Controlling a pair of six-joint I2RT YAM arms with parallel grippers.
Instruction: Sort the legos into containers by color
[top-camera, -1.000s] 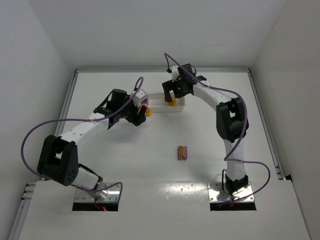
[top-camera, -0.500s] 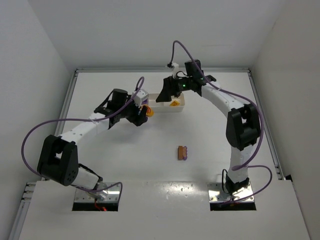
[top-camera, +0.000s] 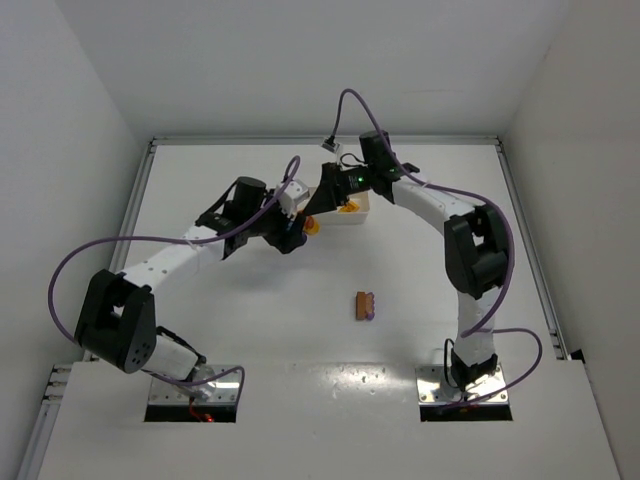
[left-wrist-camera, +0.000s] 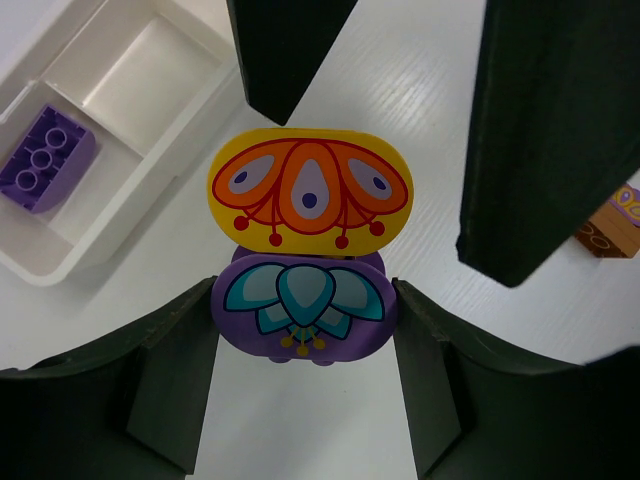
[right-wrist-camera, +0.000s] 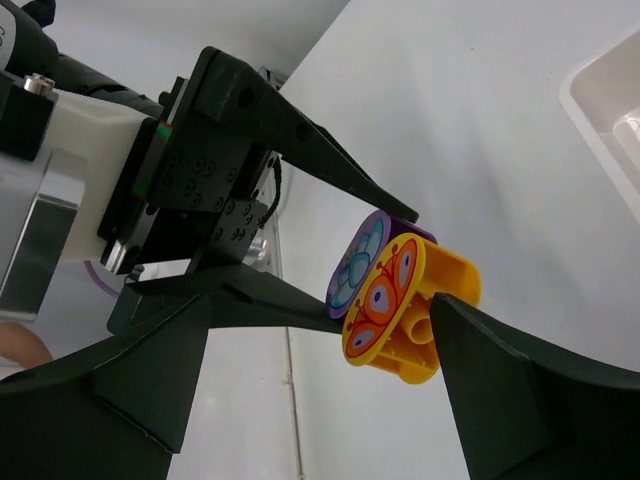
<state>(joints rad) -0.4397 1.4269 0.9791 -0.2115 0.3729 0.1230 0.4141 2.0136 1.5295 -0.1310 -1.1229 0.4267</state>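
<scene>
1. A glossy purple oval brick (left-wrist-camera: 303, 300), printed with petals, is clamped by the left gripper (top-camera: 297, 230) just beside the white plastic tray (left-wrist-camera: 62, 268).
2. A yellow oval brick (left-wrist-camera: 310, 195) is stacked on it, flanked by the spread right gripper (top-camera: 318, 203).
3. Unlike a second ago, the right gripper is found off the tray.

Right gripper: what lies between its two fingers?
The yellow lego, stuck to the purple lego that the left gripper holds; the right wrist view shows it.

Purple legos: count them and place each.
3. One studded brick in the tray's end compartment; one oval piece clamped in the left tool; one purple bit on the brown brick on the table. Others may be hidden.
</scene>
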